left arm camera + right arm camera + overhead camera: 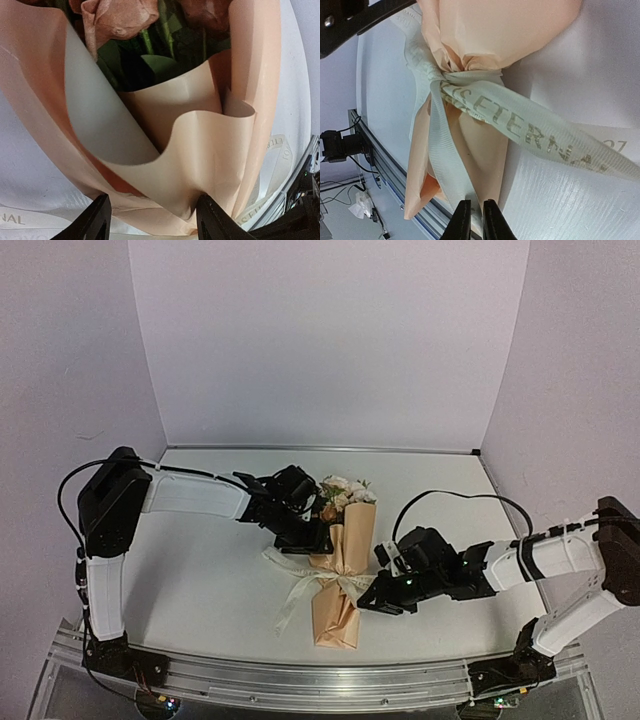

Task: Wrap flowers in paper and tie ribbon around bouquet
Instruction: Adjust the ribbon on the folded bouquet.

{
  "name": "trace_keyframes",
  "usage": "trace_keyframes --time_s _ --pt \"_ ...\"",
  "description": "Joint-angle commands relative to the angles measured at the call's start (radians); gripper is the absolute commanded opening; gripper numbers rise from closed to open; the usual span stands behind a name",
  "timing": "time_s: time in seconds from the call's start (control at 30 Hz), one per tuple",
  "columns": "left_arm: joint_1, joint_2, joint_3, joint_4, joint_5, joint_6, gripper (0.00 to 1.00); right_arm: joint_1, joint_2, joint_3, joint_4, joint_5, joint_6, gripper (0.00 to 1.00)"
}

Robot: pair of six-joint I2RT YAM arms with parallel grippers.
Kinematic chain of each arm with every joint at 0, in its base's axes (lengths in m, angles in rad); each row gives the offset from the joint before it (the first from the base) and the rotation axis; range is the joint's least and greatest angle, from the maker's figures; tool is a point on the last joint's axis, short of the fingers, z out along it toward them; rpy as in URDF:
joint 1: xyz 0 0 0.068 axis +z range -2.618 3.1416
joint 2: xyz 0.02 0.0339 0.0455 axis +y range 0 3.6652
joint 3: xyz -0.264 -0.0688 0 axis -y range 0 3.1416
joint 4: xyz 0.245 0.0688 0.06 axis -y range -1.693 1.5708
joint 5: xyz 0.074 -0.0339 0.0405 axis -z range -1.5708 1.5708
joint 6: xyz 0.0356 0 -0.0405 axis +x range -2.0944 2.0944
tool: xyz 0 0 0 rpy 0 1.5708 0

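Bouquet (pixel 338 580) lies flat near the middle of the white table (pixel 200 580), between my two arms. Its rose heads point to the far wall and its narrow foot toward the near rail (pixel 300 680). The flowers (pixel 340 490), pink and cream with green leaves, poke out of the open top of the peach-tan paper (pixel 210 150), which curls around them in overlapping folds. The ribbon (pixel 530 130), creamy white with dark printed letters, cinches the cone at its waist, and the paper bunches into tight pleats there. Loose strands trail across the table to the left of the wrap.

On my right wrist camera, one strand runs from the knot straight down into the right gripper (pixel 476 220). Its fingers sit almost together and seem to pinch that strand just beside the lower edge of the paper.

My left gripper (pixel 155 222) is at the upper part of the cone, just below the blooms. Its fingers (pixel 97 222) stand wide apart with a fold of paper between them. I cannot tell whether they press on it.
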State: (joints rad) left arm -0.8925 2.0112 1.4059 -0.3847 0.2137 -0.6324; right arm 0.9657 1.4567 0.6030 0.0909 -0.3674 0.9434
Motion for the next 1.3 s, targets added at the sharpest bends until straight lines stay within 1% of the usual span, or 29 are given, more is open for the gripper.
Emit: trace_keyframes --time_s 0.0,0.1,0.27,0.33,0.47,0.63,0.77,1.03,1.2,1.27 --pt "0.008 0.022 0.024 -0.009 -0.056 -0.034 0.52 0.006 0.0 0.037 -0.017 -0.011 -0.023 0.0" --pt "0.011 0.031 0.021 -0.004 -0.057 -0.035 0.44 0.006 -0.005 0.044 -0.042 -0.011 -0.035 0.0" --pt "0.015 0.04 0.022 0.003 -0.073 -0.017 0.23 0.006 -0.026 0.047 -0.086 0.004 -0.062 0.0" --pt "0.015 0.043 0.024 0.001 -0.083 0.001 0.15 0.006 -0.042 0.049 -0.154 0.017 -0.087 0.0" --pt "0.017 0.045 0.018 0.0 -0.102 0.028 0.08 0.007 -0.071 0.049 -0.25 0.045 -0.139 0.0" --pt "0.019 0.039 0.01 0.005 -0.113 0.057 0.02 0.007 -0.107 0.035 -0.329 0.072 -0.188 0.0" --pt "0.021 0.033 0.006 0.007 -0.112 0.07 0.0 0.009 -0.121 0.029 -0.368 0.083 -0.208 0.0" --pt "0.027 0.02 -0.011 0.012 -0.113 0.074 0.0 0.014 -0.158 0.006 -0.475 0.126 -0.259 0.0" --pt "0.028 0.006 -0.021 0.026 -0.107 0.079 0.0 0.02 -0.17 0.02 -0.523 0.145 -0.285 0.0" --pt "0.027 -0.004 -0.018 0.042 -0.088 0.078 0.02 0.021 -0.173 0.04 -0.54 0.147 -0.291 0.04"
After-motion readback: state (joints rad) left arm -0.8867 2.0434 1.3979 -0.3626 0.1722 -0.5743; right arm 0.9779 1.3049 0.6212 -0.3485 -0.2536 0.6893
